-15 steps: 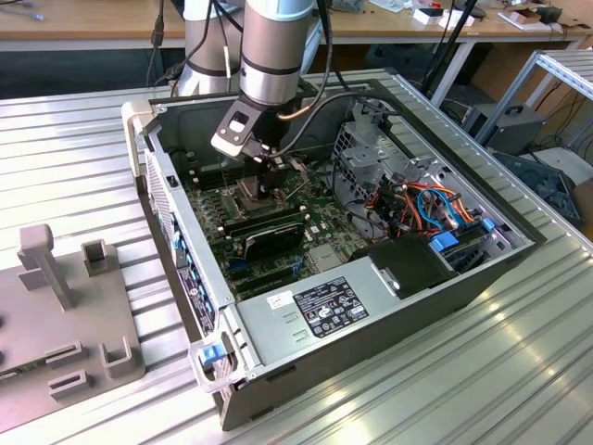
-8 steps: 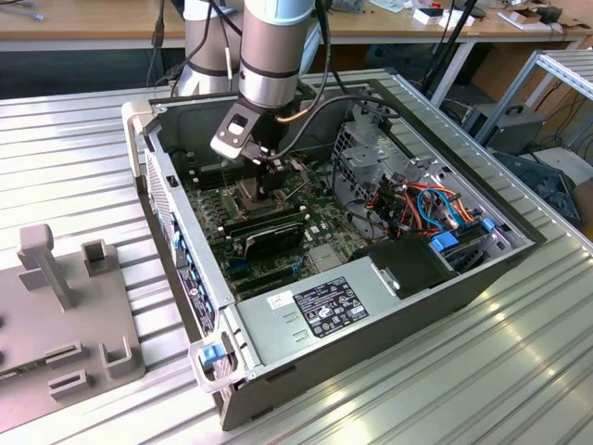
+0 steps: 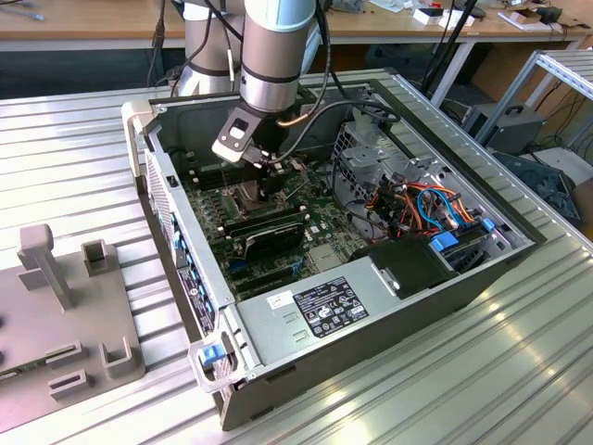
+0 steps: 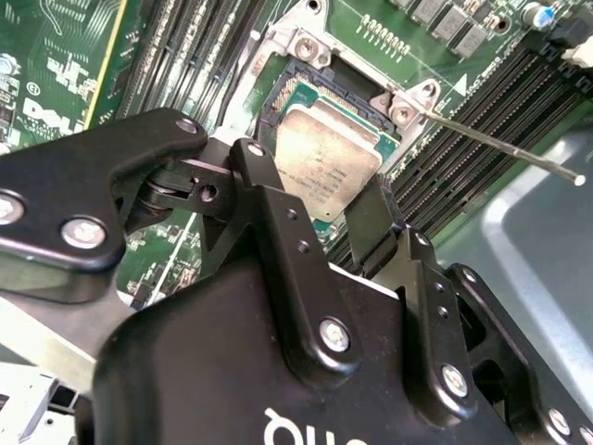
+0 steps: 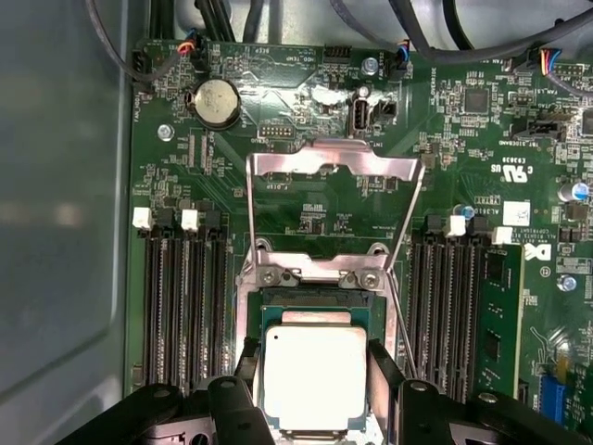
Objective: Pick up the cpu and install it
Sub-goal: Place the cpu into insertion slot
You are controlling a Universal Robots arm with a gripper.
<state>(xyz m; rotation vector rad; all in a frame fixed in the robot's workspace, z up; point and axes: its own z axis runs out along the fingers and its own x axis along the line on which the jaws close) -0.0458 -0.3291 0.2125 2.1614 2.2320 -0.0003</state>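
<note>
my black two-finger gripper (image 4: 320,199) is pinched on opposite edges of the small flat silver-grey square cpu (image 5: 313,375), right at the square metal-framed socket (image 5: 315,298) mid-board, hinged plate (image 5: 334,162) up; i'd hold it level, corners aligned, no pressing

Your robot's thick, round, silver-grey metal arm (image 3: 273,56) carries a pale blue band at its upper joint. Black cables (image 3: 323,42) run down its side, and a thin copper-coloured cable (image 3: 298,118) curls out under its end. At the wrist you have a small light-grey block with a dark rectangular window (image 3: 233,137). In the second wrist view, your matte black gripper (image 4: 320,185) has a rounded housing (image 4: 204,371) bearing part of a white marking (image 4: 287,428). Its hinged black bars (image 4: 278,250) are fastened with round silver screws (image 4: 334,336) and dotted with small dark holes.
</note>
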